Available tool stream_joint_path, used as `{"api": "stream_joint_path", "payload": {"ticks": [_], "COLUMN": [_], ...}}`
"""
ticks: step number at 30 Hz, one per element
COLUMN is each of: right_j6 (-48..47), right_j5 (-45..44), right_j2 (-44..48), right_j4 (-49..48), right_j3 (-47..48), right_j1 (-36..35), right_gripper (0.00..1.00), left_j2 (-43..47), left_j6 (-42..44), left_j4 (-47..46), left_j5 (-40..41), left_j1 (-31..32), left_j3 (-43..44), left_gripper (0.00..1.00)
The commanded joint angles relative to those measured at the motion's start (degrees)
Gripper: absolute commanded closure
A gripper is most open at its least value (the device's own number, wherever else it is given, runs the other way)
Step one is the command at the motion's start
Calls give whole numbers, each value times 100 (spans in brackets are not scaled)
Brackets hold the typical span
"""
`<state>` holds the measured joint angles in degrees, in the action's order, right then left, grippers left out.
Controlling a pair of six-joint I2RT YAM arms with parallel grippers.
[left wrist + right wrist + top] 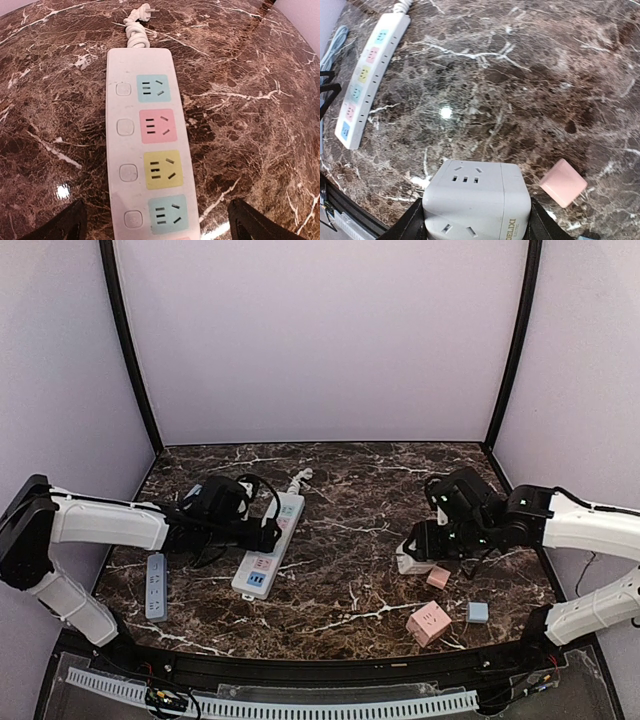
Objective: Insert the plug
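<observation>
A white power strip point(270, 545) with coloured sockets lies left of centre; it fills the left wrist view point(145, 150), with its cord and plug point(142, 12) at the far end. My left gripper point(268, 536) is open just above the strip, its dark fingertips point(65, 225) standing apart on either side of it. My right gripper point(415, 552) is shut on a white cube adapter point(475, 200), held low over the table at the right. The strip also shows far left in the right wrist view point(367, 75).
A small pink cube point(438, 578) lies beside the held adapter and shows in the right wrist view point(563, 182). A larger pink cube point(428, 623) and a small blue cube point(478, 612) sit near the front right. A grey strip point(156, 587) lies front left.
</observation>
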<state>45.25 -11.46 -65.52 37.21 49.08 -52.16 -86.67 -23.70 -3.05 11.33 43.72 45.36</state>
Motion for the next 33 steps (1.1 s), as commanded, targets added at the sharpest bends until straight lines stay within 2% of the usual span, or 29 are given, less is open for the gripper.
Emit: {"api": "stream_joint_path", "payload": {"ticks": [1, 6, 9, 12, 19, 33], "right_j6": [-221, -102, 74, 185, 225, 221], "right_j5": [516, 719, 690, 697, 411, 439], "right_j2": [-215, -716, -1163, -1611, -2426, -3036], "right_j4": [-1310, -1726, -1636, -1558, -1496, -1527], "right_j3": [-186, -139, 8, 155, 709, 1080], "right_j1": [-98, -228, -330, -461, -822, -835], "right_gripper": [49, 49, 49, 48, 45, 28], "left_j2": [567, 1073, 1219, 1239, 1149, 681], "left_j6": [59, 174, 362, 456, 703, 841], "left_j4": [-379, -609, -909, -1162, -1371, -1500], "left_j5": [-616, -875, -1096, -1372, -1402, -1265], "left_j1": [26, 29, 26, 37, 120, 154], "left_j3": [-485, -884, -1194, -1379, -1517, -1434], "left_gripper": [2, 2, 2, 3, 5, 6]}}
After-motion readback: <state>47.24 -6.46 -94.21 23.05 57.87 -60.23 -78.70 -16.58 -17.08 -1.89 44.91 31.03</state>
